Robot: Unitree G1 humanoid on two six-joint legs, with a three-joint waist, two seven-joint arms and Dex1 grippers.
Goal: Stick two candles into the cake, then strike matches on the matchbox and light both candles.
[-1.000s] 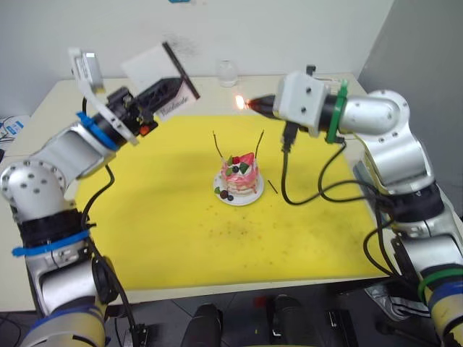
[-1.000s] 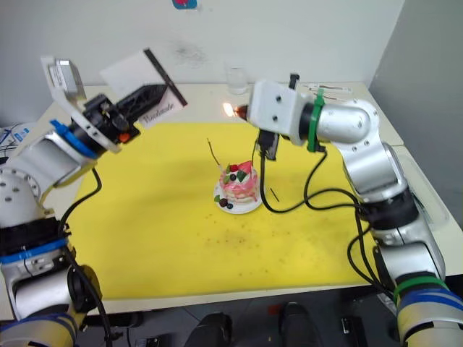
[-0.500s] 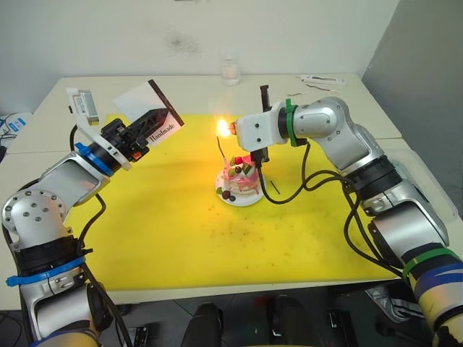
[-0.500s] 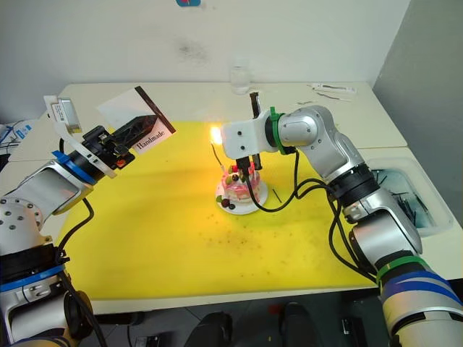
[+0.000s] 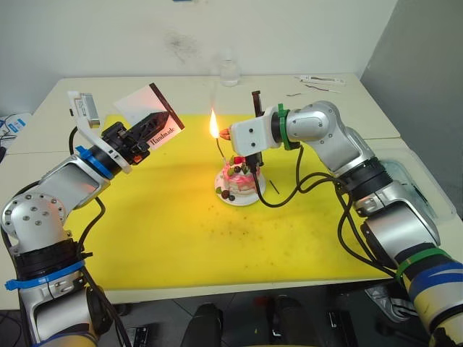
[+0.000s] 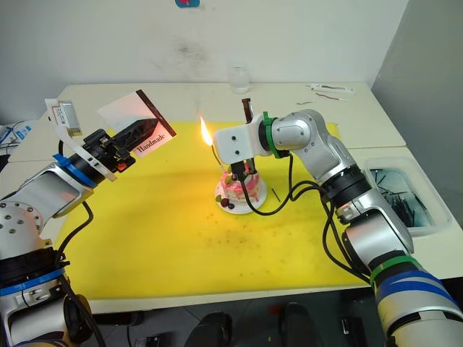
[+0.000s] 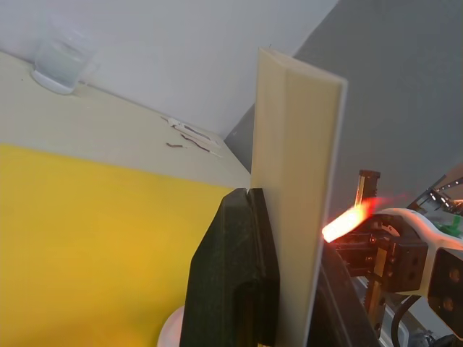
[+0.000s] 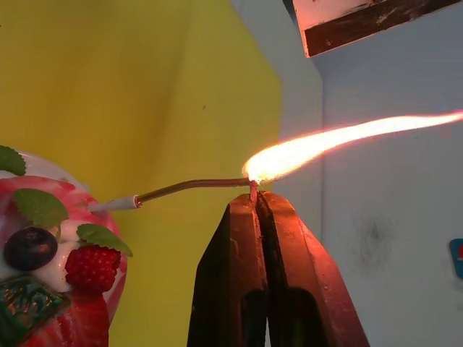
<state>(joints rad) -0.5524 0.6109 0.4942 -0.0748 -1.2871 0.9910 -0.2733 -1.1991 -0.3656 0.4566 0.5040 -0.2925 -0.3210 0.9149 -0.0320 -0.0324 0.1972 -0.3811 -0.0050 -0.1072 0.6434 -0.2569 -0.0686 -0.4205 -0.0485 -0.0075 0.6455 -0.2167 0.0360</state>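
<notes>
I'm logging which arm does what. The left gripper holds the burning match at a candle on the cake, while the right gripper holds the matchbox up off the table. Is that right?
No, the arms are swapped. In the left eye view the right gripper holds the burning match at the candle on the cake, while the left gripper holds the matchbox up off the table.

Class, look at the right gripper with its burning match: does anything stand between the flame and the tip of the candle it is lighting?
Nothing visible does. The right gripper pinches the match right at the candle tip, and the flame already touches it.
</notes>
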